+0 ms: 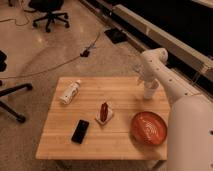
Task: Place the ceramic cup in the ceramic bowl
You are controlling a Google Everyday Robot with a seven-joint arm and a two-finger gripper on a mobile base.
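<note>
Desk: a pale wooden-slat top on a speckled floor, seen from above and from its near side.
Tool: hangs over the far right corner of the desk, at the end of the white arm, pointing down onto the top of the ceramic cup.
Tool state: I cannot tell whether it is open or closed on the cup.
Ceramic cup: small, white and upright, near the far right corner and right under the tool. I cannot tell whether its base rests on the wood or is just off it.
Ceramic bowl: orange-red with lighter rings inside, lying near the near right corner, well apart from the cup and toward the near edge from it. Nothing is in it.
Arm body: its wide white segment covers the near right corner, just beside the bowl's right rim.
White bottle: lying on its side close to the far left corner.
Black phone: flat, toward the near edge, left of the middle.
Red object: oblong, on a small white square at about the middle of the desk.
Beyond the far edge: an office chair and a cable on the floor.
</note>
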